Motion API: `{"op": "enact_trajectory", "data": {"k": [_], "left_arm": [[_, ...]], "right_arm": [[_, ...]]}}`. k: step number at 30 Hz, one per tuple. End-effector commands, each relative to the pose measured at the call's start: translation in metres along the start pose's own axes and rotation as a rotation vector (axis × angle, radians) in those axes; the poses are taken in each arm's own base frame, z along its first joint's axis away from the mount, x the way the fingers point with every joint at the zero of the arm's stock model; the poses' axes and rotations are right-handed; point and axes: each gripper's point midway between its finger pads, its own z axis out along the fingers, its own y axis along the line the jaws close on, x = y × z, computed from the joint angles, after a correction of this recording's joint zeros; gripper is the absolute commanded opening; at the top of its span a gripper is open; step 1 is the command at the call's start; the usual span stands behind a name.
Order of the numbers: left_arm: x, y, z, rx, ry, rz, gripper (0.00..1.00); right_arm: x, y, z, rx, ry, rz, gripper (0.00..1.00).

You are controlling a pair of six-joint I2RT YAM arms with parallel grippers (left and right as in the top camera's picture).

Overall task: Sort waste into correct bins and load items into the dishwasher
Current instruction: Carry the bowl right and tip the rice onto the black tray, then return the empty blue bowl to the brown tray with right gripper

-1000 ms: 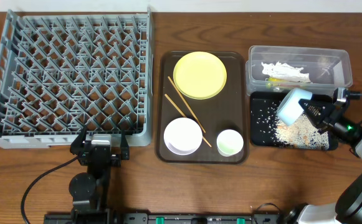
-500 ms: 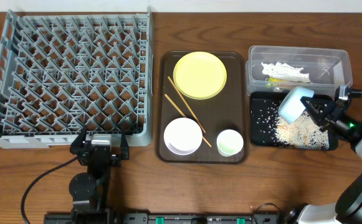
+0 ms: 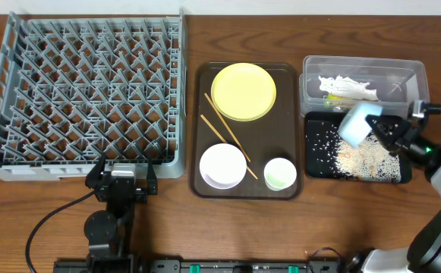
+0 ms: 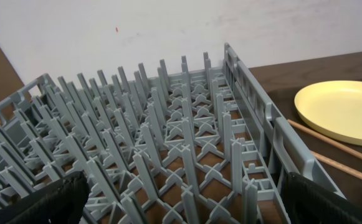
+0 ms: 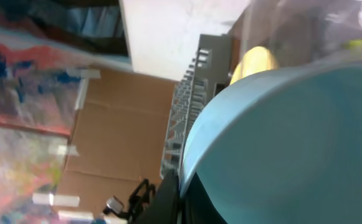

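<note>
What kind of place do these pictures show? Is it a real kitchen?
Probably a robot test bench staged for dish clearing, not a kitchen: a grey dish rack stands on a wooden table beside a brown tray of dishes, and cardboard shows in the background.

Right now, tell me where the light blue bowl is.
Overhead, far right: the right gripper holds the light blue bowl tilted over the black tray, beside the clear tub.

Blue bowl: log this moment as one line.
right tool: shut on blue bowl, tilted above black tray | rice scraps: on tray | left tool: open, by dish rack
</note>
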Motion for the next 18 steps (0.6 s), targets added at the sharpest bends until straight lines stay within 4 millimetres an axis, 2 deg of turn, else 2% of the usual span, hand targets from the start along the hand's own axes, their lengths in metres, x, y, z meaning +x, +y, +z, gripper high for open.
{"op": "enact_trajectory", "data": {"k": [1, 6, 7, 11, 14, 15, 18], "left_arm": [[0.015, -0.006, 0.001, 0.025, 0.044, 0.007, 0.99], [0.015, -0.006, 0.001, 0.025, 0.044, 0.007, 0.99], [0.015, -0.006, 0.001, 0.025, 0.044, 0.007, 0.99], [0.015, -0.006, 0.001, 0.025, 0.044, 0.007, 0.99], [0.015, -0.006, 0.001, 0.025, 0.044, 0.007, 0.99], [0.015, -0.006, 0.001, 0.025, 0.044, 0.007, 0.99], [0.015, -0.006, 0.001, 0.025, 0.044, 0.007, 0.99]], "right_arm": [[0.019, 0.041, 0.025, -0.065, 0.11, -0.118, 0.01], [0.034, 0.082, 0.054, -0.086, 0.189, -0.241, 0.01], [0.041, 0.104, 0.068, -0.111, 0.219, -0.316, 0.01], [0.057, 0.143, 0.098, -0.172, 0.252, -0.405, 0.02], [0.068, 0.157, 0.119, -0.201, 0.266, -0.421, 0.01], [0.074, 0.16, 0.132, -0.209, 0.269, -0.417, 0.01], [0.077, 0.161, 0.148, -0.201, 0.251, -0.394, 0.02]]}}
